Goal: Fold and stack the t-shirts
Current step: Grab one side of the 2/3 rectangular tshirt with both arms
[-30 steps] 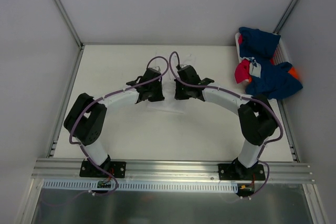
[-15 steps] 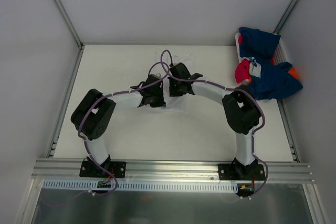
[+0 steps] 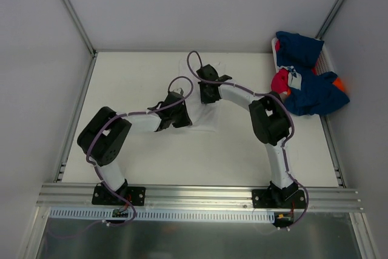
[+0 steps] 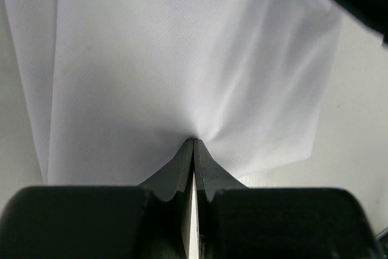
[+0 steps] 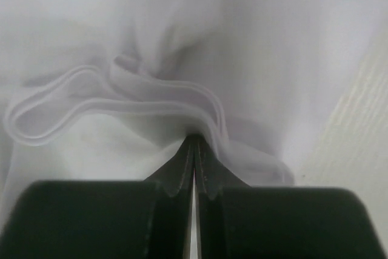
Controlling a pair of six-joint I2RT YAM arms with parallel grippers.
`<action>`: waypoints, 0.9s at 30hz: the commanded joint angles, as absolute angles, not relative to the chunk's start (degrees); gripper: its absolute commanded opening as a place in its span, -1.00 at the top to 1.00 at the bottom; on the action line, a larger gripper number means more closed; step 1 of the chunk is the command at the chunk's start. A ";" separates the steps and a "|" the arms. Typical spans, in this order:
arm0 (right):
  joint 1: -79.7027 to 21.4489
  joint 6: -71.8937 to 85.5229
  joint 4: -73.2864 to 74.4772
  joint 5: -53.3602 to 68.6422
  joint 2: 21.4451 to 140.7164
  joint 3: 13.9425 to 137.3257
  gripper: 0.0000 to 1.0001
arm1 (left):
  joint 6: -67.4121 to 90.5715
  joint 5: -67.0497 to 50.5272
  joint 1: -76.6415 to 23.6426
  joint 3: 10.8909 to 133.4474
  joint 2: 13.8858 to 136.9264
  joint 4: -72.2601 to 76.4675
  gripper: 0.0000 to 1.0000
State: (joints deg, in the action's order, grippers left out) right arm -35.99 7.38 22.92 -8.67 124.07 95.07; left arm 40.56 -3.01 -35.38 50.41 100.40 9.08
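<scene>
A white t-shirt lies partly folded in the middle of the table. My left gripper is shut on its near-left edge; in the left wrist view the jaws pinch a flat sheet of the white cloth. My right gripper is shut on the shirt's far part; in the right wrist view the closed tips grip several stacked layers of white cloth. A heap of navy blue t-shirts with a pinkish-red one lies at the far right.
The heap rests in a white basket against the right wall, with a bit of orange showing at its edge. Bare table lies left of the shirt. Aluminium frame rails run along the table's sides and near edge.
My right gripper has carried its hold on the white shirt away from me, its elbow swinging inward. My left gripper has shifted slightly nearer with its edge.
</scene>
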 commanded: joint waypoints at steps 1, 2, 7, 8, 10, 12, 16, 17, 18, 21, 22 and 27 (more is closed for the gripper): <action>-34.63 4.84 26.98 -12.74 125.68 100.35 0.99 | 42.27 -3.34 -37.70 45.62 98.36 4.39 1.00; -34.28 4.31 28.03 -13.96 126.12 101.33 0.99 | 42.97 -3.08 -38.31 44.22 97.04 4.31 1.00; -32.52 3.25 30.23 -14.59 128.76 106.43 0.99 | 46.48 -1.15 -41.83 40.35 92.91 4.39 1.00; -32.26 2.99 30.67 -15.29 129.19 108.35 0.99 | 47.02 -0.88 -42.97 39.38 91.94 4.31 1.00; -31.73 2.46 31.02 -15.73 130.25 109.77 0.99 | 48.33 -0.35 -44.12 38.59 91.15 4.31 1.00; -31.55 2.02 31.03 -16.43 130.43 110.83 0.99 | 48.69 -0.26 -45.35 38.06 90.62 4.31 1.00; -31.46 2.02 29.46 -15.04 127.01 108.91 0.99 | 47.03 1.23 -45.53 39.55 90.18 3.52 1.00; -31.46 2.28 28.49 -14.86 123.70 107.50 0.99 | 46.33 1.58 -45.53 41.12 89.65 2.99 1.00; -31.46 2.20 27.87 -14.68 121.92 104.79 0.99 | 45.71 2.28 -45.53 42.18 89.47 1.68 1.00; -31.46 1.58 28.30 -15.99 114.98 100.92 0.99 | 42.63 5.26 -45.53 46.92 87.90 -2.00 1.00; -31.46 1.32 29.34 -16.95 113.13 99.68 0.97 | 40.80 6.23 -45.53 48.15 87.19 -4.20 1.00; -31.46 2.02 29.88 -18.02 96.21 87.56 0.26 | 35.87 17.63 -45.53 55.10 79.38 -10.71 0.99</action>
